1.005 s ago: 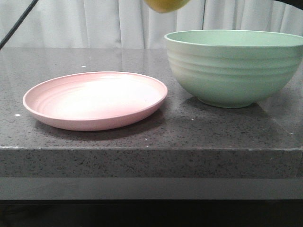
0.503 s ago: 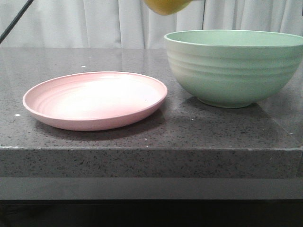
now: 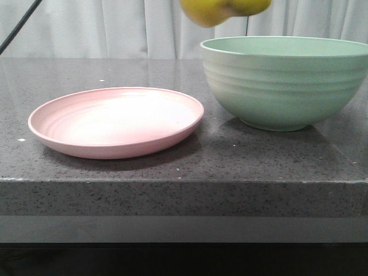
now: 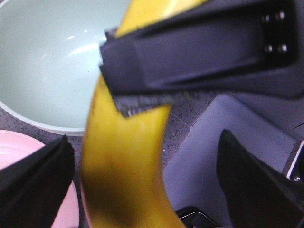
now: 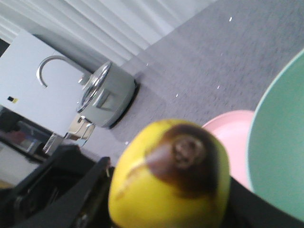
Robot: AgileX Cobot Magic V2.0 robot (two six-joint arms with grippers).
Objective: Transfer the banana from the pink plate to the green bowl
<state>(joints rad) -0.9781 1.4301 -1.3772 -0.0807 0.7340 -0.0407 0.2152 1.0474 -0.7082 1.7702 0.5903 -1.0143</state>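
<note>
1. Nearest on the desk (image 3: 172,195), the pink plate (image 3: 115,123) lies bare; the pick-up is done.
2. Just beside and behind it, the green bowl (image 3: 282,86) stands upright with nothing in it.
3. The banana (image 3: 221,8) hangs in the air over the bowl's plate-side rim, so the carry looks nearly over.
4. The right end effector (image 5: 166,204) is clamped on the banana. The left end effector (image 4: 142,190) is spread wide, its fingers (image 4: 35,185) either side of the fruit without touching it.
5. Next move, I judge: bring the banana further over the bowl's hollow, lower it, then release it.
</note>
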